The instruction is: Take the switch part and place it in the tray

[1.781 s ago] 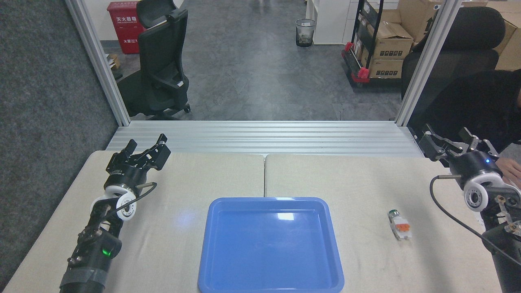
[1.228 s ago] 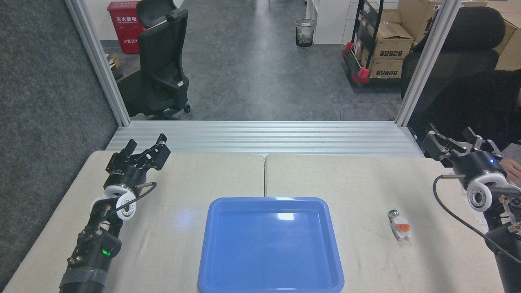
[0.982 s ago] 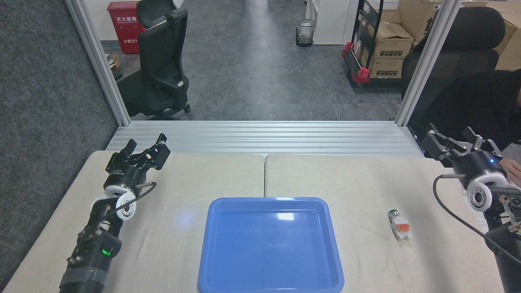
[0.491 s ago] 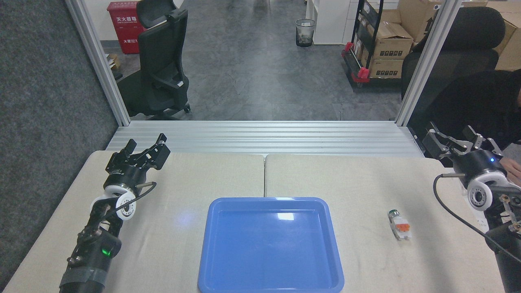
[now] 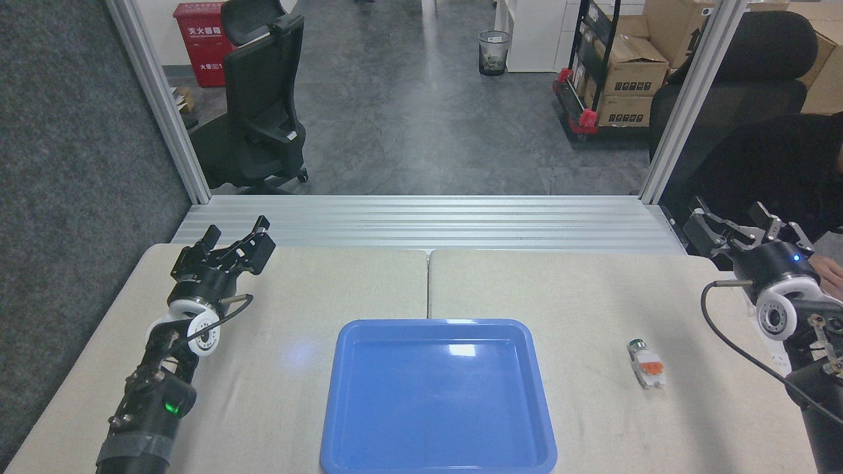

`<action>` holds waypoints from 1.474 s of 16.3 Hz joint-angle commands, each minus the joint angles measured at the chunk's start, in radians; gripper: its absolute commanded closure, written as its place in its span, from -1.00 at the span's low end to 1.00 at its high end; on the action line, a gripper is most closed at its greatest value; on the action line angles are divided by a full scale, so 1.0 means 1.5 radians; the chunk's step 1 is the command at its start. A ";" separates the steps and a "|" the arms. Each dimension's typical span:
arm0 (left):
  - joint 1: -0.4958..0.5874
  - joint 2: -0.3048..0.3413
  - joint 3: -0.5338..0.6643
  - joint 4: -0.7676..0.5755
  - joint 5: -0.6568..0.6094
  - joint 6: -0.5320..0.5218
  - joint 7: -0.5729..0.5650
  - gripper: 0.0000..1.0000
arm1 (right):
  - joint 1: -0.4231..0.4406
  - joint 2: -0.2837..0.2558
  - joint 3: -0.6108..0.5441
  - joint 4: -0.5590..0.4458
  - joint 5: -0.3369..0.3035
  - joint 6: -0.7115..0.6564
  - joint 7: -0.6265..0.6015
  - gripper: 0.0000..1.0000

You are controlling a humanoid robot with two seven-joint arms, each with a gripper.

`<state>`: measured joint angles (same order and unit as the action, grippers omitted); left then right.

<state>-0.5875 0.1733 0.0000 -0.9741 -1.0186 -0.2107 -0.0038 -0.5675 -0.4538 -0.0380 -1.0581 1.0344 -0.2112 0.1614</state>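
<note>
Head view: nothing grasped yet; step in hand judged to be the reach.
Part: small white plastic switch part [image 5: 645,363], orange middle, green-topped cap, lying flat on the beige table [image 5: 579,289], right of the tray, apart from it.
Tray: glossy blue rectangular plastic tray [image 5: 342,408], raised rim, empty.
Right gripper [image 5: 737,227]: jaws spread, empty, nearest.
Left gripper [image 5: 237,240]: jaws parted, empty.
Advice: descend vertically, pinch across the flat white sides, not the round cap.

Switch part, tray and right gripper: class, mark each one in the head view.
switch part [image 5: 645,364], head view, on its orange middle.
tray [image 5: 437,323], head view, on its far rim.
right gripper [image 5: 743,227], head view, midway between its fingertips.
</note>
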 commanded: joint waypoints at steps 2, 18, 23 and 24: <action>0.000 0.000 -0.015 0.000 0.000 0.000 0.000 -1.00 | -0.002 0.000 0.003 -0.003 0.001 0.000 0.000 -0.97; 0.000 0.000 -0.015 0.000 0.000 0.000 -0.001 -1.00 | 0.228 0.008 0.037 -0.043 0.003 -0.064 -0.043 -0.97; 0.000 0.000 -0.015 0.000 0.000 0.000 0.000 -1.00 | 0.265 0.022 0.087 -0.030 0.010 -0.067 -0.062 -0.97; 0.000 0.000 -0.015 0.000 0.000 0.000 0.000 -1.00 | 0.264 0.020 0.099 -0.014 0.015 -0.062 -0.063 -0.97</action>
<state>-0.5875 0.1734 0.0000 -0.9741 -1.0185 -0.2107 -0.0038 -0.2362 -0.4384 0.0255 -1.0998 1.0437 -0.3097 0.0755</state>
